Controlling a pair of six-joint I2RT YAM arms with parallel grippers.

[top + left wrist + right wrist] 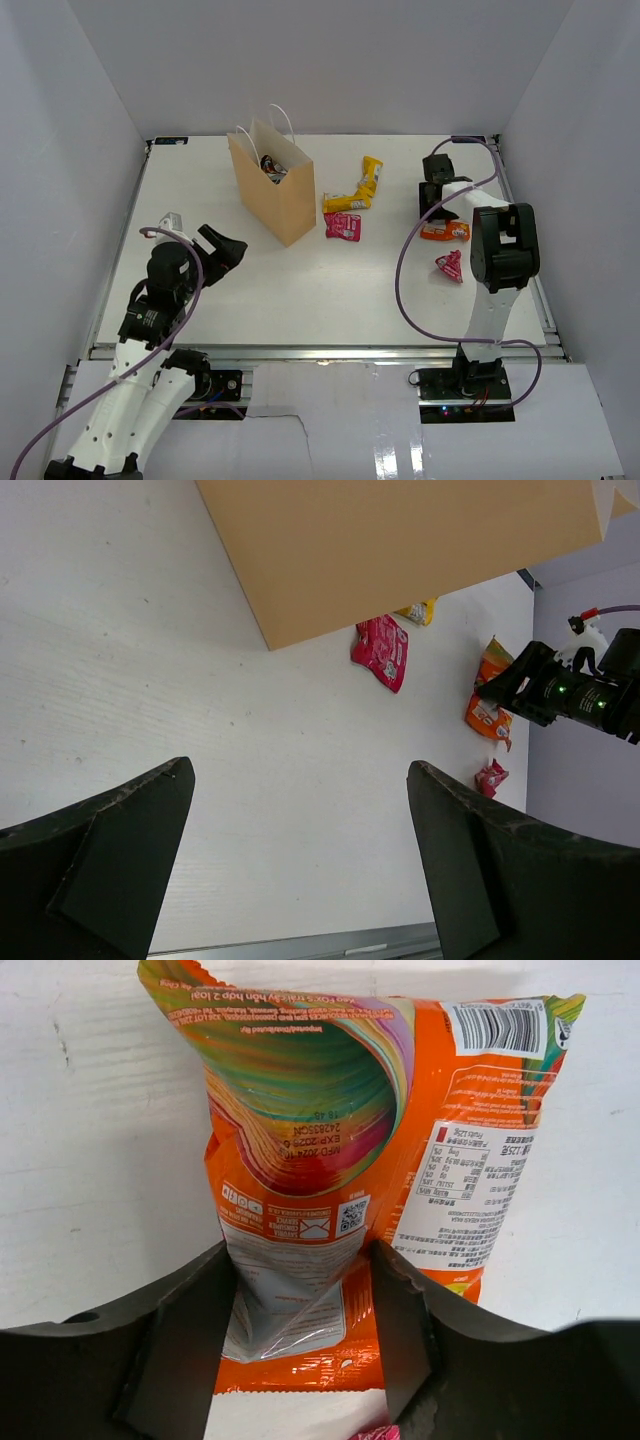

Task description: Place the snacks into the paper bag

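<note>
The tan paper bag (272, 190) stands upright at the back left, with dark packets (274, 167) inside. A yellow snack (362, 188) and a pink snack (343, 225) lie just right of it. My right gripper (437, 215) is closing on the near end of an orange snack packet (340, 1110), creasing it between the fingers (400, 1310); the packet still rests on the table. A small pink snack (451, 265) lies near it. My left gripper (300, 780) is open and empty, over bare table left of the bag (400, 550).
White walls enclose the table on three sides. The table's metal front rail (320, 352) runs along the near edge. The left wrist view also shows the pink snack (381, 652), the orange packet (487, 705) and the right arm (570, 690).
</note>
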